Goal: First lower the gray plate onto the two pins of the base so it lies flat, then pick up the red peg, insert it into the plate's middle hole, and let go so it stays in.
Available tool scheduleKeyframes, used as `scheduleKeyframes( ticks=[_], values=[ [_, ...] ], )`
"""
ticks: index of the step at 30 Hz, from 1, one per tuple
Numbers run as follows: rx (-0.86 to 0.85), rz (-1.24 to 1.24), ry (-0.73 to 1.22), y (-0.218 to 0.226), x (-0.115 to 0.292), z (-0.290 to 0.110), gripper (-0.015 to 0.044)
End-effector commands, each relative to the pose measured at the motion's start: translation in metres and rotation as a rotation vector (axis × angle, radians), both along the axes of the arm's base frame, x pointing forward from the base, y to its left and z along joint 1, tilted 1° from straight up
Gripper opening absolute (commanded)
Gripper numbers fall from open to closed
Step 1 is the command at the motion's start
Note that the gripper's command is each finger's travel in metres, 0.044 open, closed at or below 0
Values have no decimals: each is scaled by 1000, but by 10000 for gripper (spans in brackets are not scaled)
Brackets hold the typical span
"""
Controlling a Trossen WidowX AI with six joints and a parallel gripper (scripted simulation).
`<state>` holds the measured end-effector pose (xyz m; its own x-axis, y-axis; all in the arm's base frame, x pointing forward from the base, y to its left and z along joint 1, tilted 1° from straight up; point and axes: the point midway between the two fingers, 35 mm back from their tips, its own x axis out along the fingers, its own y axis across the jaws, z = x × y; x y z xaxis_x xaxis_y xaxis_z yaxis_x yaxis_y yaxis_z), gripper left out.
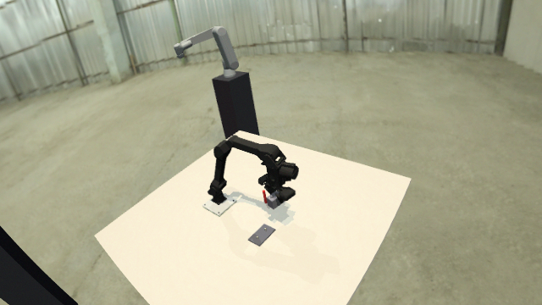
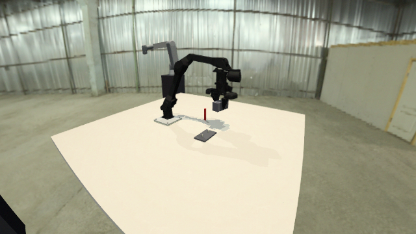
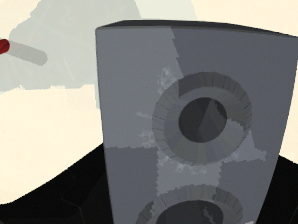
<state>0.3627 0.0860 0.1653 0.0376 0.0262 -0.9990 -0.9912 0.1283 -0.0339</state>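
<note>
My gripper (image 1: 278, 197) (image 2: 220, 103) (image 3: 175, 144) is shut on the gray plate (image 1: 272, 202) (image 2: 217, 106) (image 3: 135, 90) and holds it in the air, clear of the table. The wrist view shows two round holes in the plate; its lower part is cut off by the frame. The dark base (image 1: 261, 234) (image 2: 208, 136) lies flat on the table, in front of the held plate in the top and exterior views, with its two pins upright and bare. The red peg (image 1: 264, 196) (image 2: 205, 114) (image 3: 4, 46) stands upright on the table, to the left of the gripper.
The arm's white mounting plate (image 1: 219, 210) (image 2: 168, 123) is on the table (image 1: 190, 254) (image 2: 146, 169), left of the peg. A second, gray arm (image 1: 226, 48) (image 2: 172, 53) stands on a black pedestal (image 1: 237, 103) (image 2: 168, 86) behind the table.
</note>
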Motion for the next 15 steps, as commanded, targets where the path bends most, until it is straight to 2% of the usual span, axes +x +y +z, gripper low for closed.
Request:
scheduleKeyframes(
  ticks=[1, 15],
  values=[
    [-3, 20, -7, -12, 2, -5, 0],
    [-9, 78, -8, -52, 5, -27, 0]
  ],
)
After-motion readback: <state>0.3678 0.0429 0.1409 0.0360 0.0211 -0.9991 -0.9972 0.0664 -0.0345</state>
